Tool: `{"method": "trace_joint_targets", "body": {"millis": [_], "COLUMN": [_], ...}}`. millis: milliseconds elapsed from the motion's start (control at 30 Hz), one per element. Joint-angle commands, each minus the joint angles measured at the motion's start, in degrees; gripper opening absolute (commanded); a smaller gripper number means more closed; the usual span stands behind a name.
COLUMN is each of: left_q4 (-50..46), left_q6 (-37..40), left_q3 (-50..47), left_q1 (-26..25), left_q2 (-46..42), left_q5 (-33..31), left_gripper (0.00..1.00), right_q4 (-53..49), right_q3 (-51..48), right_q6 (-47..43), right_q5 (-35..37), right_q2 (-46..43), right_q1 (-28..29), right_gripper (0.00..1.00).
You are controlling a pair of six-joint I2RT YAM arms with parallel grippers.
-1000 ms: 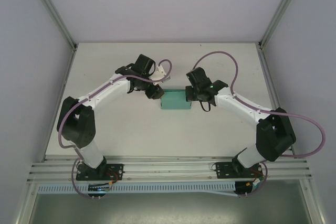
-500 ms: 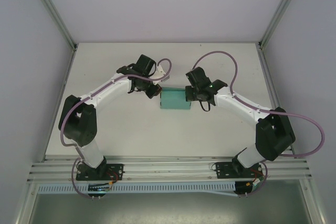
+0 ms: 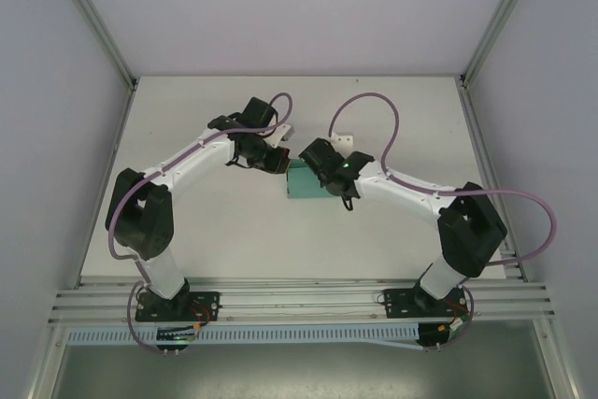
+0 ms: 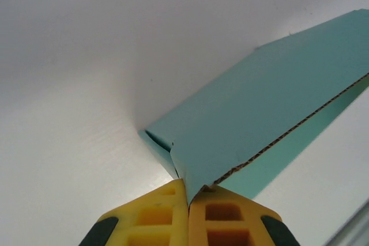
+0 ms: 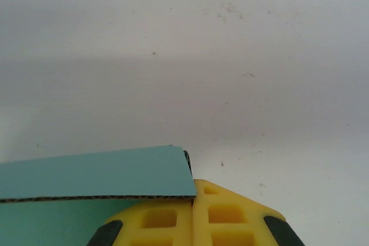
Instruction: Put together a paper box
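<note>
The paper box [image 3: 304,188] lies central on the table [image 3: 215,240]; left gripper [image 4: 189,191] clamps its corner flap, right gripper [image 5: 194,189] pinches a panel edge; a fold is in hand, I'd judge; next, swing one panel about its crease.

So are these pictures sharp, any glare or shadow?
Left wrist view: the paper box is crisp down to its corrugated edge, soft shadow on the table beyond its fold. Right wrist view: flat, even light. Top external view: sharp, no glare.

Left end effector [image 4: 189,194], right end effector [image 5: 194,193] stand closed.
</note>
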Motion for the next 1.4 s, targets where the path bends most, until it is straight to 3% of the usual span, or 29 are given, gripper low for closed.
{"method": "trace_joint_targets", "body": {"millis": [0, 233, 433, 533, 667, 900, 1000, 1133, 1367], "left_q4": [-4.6, -2.8, 3.7, 6.5, 7.4, 8.9, 12.0, 14.8, 21.7], "left_q6": [-7.3, -14.0, -20.2, -20.8, -19.2, -19.3, -21.1, -22.9, -23.3], "left_q3": [2.8, 0.7, -7.2, -10.0, -14.0, -19.0, -21.8, -27.0, -36.2], "left_q1": [0.0, -0.1, -1.3, -2.8, -6.0, -9.4, -9.8, -11.6, -15.0], "left_q2": [1.1, 0.5, -2.0, -2.7, -5.4, -4.7, -5.4, -6.6, -7.8], "left_q5": [5.4, 7.1, -2.0, -4.4, -12.3, -16.4, -13.9, -16.9, -16.5], "left_gripper": [0.0, 0.0, 0.0, 0.0, 0.0, 0.0, 0.0, 0.0, 0.0], "right_q4": [-6.6, -0.3, 4.1, 5.3, 5.7, 7.3, 8.0, 10.2, 19.8], "right_q3": [0.4, -4.9, -7.5, -8.3, -9.0, -10.0, -10.8, -13.1, -19.4], "right_q6": [4.8, 7.9, 10.1, 10.7, 11.0, 11.3, 12.5, 13.3, 10.0], "right_q5": [5.9, 2.1, 0.7, 0.2, 1.6, 1.3, 1.3, 1.3, -1.7], "right_q2": [2.4, -0.7, -2.8, -3.4, -4.2, -4.4, -4.4, -6.1, -11.5], "right_q1": [0.8, 1.5, 3.0, 3.2, 3.7, 4.3, 4.6, 4.7, 4.9], "right_gripper": [0.0, 0.0, 0.0, 0.0, 0.0, 0.0, 0.0, 0.0, 0.0]}}
